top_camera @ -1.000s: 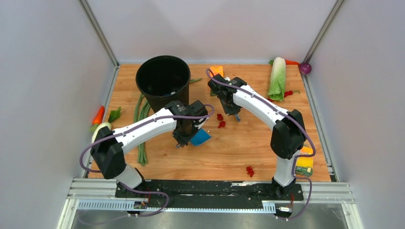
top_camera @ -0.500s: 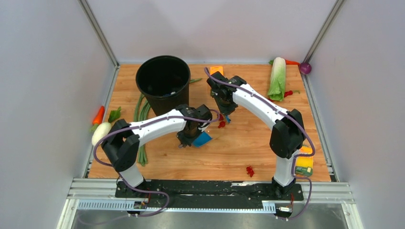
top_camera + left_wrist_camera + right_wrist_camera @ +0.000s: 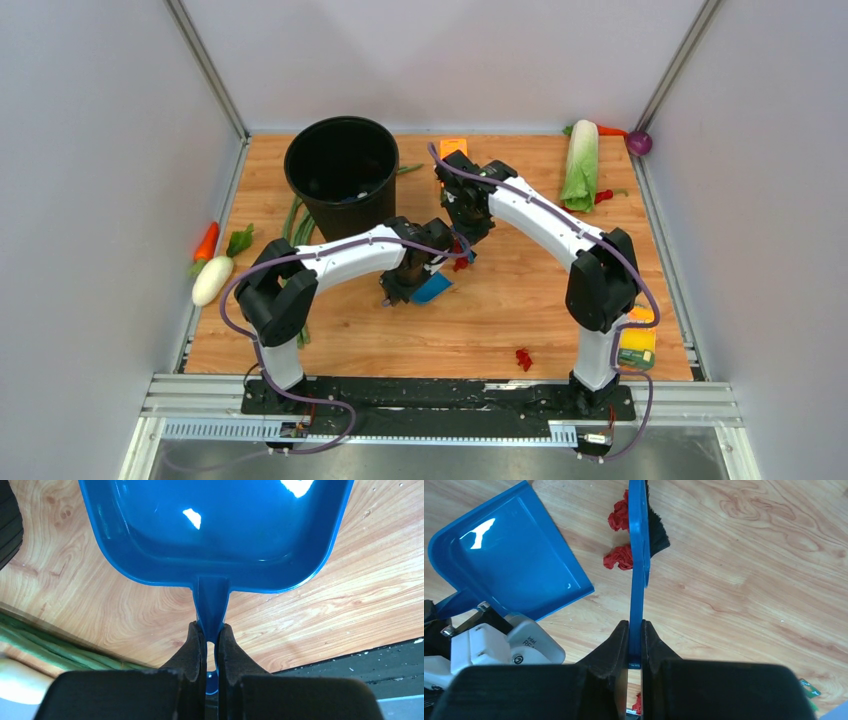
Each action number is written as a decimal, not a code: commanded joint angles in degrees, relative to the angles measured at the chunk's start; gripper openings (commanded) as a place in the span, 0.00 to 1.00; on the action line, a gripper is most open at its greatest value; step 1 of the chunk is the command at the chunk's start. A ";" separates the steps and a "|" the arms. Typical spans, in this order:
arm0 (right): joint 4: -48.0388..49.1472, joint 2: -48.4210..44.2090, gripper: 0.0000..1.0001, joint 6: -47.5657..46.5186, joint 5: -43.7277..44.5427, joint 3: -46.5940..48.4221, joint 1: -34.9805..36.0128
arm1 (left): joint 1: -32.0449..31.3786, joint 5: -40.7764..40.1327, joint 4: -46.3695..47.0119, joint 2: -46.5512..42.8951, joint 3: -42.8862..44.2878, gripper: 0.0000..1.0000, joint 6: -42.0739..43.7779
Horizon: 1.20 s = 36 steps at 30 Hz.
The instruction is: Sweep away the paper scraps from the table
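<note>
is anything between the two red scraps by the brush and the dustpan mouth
Nothing visible is in the way. The two scraps lie on the table between the brush and the open lip of the dustpan, with only bare wood in the gap.

Glossy blue plastic dustpan (image 3: 215,525), wood-grain table (image 3: 325,615)

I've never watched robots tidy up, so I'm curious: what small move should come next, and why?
Probably a short sweep of the brush toward the dustpan. Two scraps lie between its bristles and the pan's open lip, not yet inside, and the left tool holds the pan ready.
</note>
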 commanded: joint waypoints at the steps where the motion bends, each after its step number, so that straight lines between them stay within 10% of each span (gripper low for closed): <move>1: 2.61 -2.01 0.00 -0.10 -8.32 -1.58 0.65 | -0.26 0.06 1.11 -0.02 1.68 0.00 1.39; 36: 13.16 -9.65 0.00 2.71 -39.28 -11.07 2.68 | -0.26 -0.21 -0.74 -3.97 2.21 0.00 0.43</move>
